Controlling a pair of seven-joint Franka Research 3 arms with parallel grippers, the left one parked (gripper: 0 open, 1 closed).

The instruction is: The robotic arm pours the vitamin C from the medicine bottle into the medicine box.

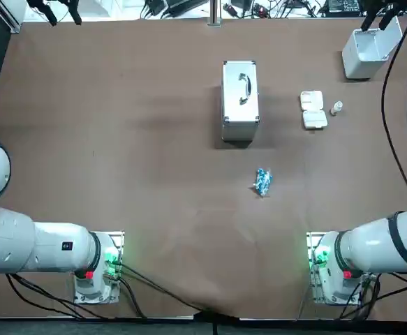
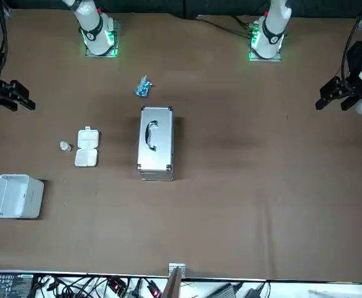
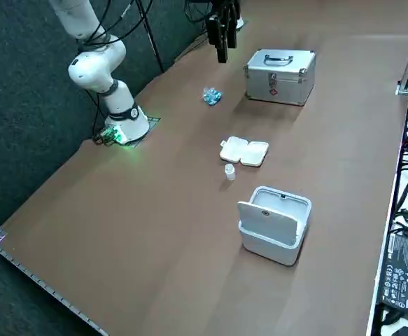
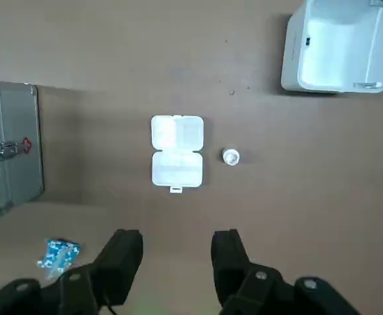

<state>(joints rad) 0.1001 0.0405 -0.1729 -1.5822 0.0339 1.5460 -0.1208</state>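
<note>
The white medicine box (image 1: 313, 110) lies open on the brown table, right of centre; it also shows as the medicine box (image 4: 177, 151) in the wrist view. A small white medicine bottle (image 1: 336, 107) stands just beside it on the side towards the table's right edge, a short gap apart; from above the bottle (image 4: 230, 156) looks upright. My right gripper (image 4: 176, 252) hangs high above the table, open, with nothing between its fingers. In the side view the gripper (image 3: 221, 54) is well above and away from the box (image 3: 244, 151) and bottle (image 3: 229, 171).
A silver carry case (image 1: 240, 101) lies left of the medicine box. A blue packet (image 1: 262, 182) sits nearer the robot. A white open-lidded bin (image 1: 367, 50) stands at the far right corner. Cables run along the table's right edge.
</note>
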